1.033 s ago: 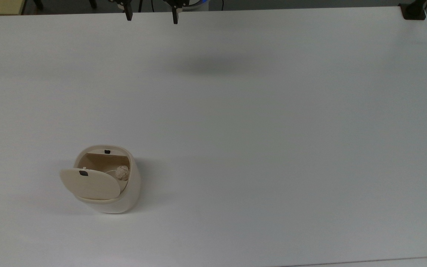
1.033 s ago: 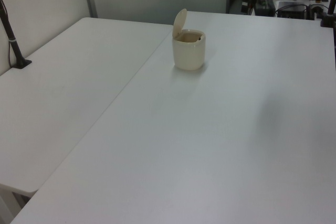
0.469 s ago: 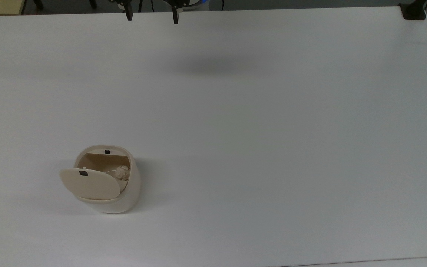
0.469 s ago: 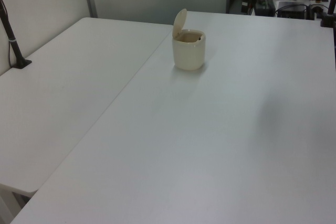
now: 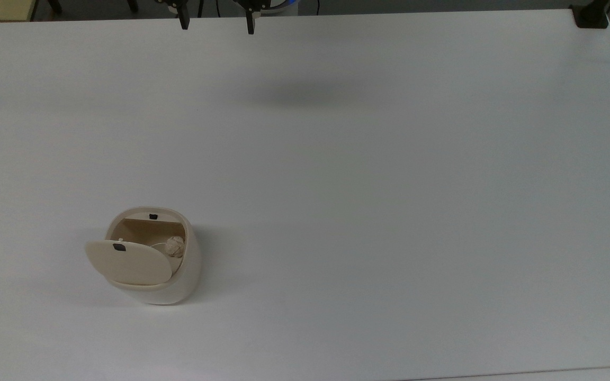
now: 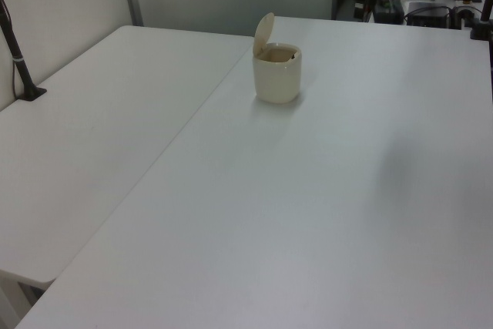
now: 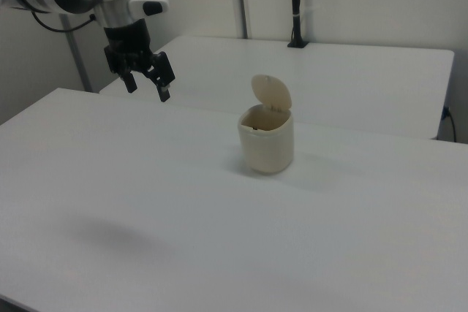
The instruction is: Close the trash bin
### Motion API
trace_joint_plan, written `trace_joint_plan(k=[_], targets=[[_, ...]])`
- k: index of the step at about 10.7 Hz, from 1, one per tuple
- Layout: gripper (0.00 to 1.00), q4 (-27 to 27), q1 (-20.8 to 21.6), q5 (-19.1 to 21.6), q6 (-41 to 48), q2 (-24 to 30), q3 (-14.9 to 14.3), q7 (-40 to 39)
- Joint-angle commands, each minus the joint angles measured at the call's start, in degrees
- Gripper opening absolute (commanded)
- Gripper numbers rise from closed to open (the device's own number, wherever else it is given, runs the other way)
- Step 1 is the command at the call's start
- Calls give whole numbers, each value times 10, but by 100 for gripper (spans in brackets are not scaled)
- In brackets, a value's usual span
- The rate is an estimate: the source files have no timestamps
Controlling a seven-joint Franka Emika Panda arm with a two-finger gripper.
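Observation:
The cream trash bin (image 5: 180,275) stands on the white table (image 5: 368,174) near the top view's lower left. Its flat lid (image 5: 128,263) is tipped up on its hinge, showing a small black latch tab and a tan interior with a crumpled paper ball (image 5: 175,246) inside. The left view shows the bin (image 6: 277,76) with its lid (image 6: 264,33) raised, and so does the right view, where bin (image 7: 268,142) and lid (image 7: 271,93) stand mid-table. My gripper (image 5: 217,25) hangs open at the top view's upper edge, far from the bin. In the right view the gripper (image 7: 148,88) is above the table, left of the bin.
A second white table (image 6: 92,136) adjoins along a seam on the left view's left. A black post (image 6: 17,55) is clamped to it. Another black clamp (image 5: 591,16) sits on the top view's upper right corner. The gripper's shadow (image 5: 305,95) lies on the table.

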State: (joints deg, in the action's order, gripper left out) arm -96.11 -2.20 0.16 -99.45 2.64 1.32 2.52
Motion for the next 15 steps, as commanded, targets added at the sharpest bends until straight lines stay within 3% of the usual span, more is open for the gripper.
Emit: trace_joint_plan(k=[1, 4, 8, 10, 12, 14, 15], targets=[[100, -6, 0, -1, 13, 12, -6, -13], [100, 8, -4, -5, 0, 2, -6, -21], [100, 29, -11, -30, -190, -52, -17, -14], [100, 57, -11, -20, -294, -83, -41, 8], [100, 58, -9, -29, -416, -113, -66, 118], [100, 60, 5, -30, -478, -138, -101, 162], [95, 71, 15, -30, -498, -157, -115, 170]])
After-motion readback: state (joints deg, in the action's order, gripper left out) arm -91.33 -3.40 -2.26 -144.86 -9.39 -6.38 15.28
